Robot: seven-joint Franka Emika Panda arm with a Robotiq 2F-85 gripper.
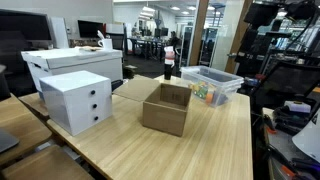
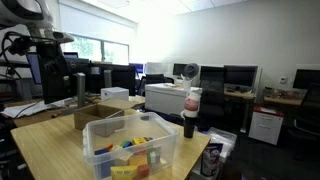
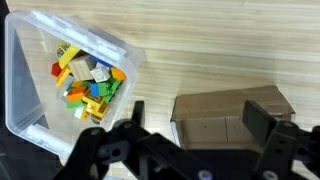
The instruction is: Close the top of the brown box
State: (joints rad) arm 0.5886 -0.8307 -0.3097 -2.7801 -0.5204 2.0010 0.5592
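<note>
The brown box [image 1: 165,108] stands near the middle of the wooden table with its top open and its flaps standing apart. It also shows in an exterior view [image 2: 99,112] and in the wrist view [image 3: 230,103]. My gripper [image 3: 198,112] is open and empty. It hangs high up beside the box, with one finger on each side of the box's left edge in the wrist view. In an exterior view the gripper [image 2: 62,82] hangs high above the table. I cannot make out a white label.
A clear plastic bin [image 1: 212,84] of coloured bricks lies beside the box, also in the wrist view [image 3: 65,70]. A white drawer unit [image 1: 75,100] stands on the box's other side. A dark bottle [image 2: 190,113] stands behind the bin.
</note>
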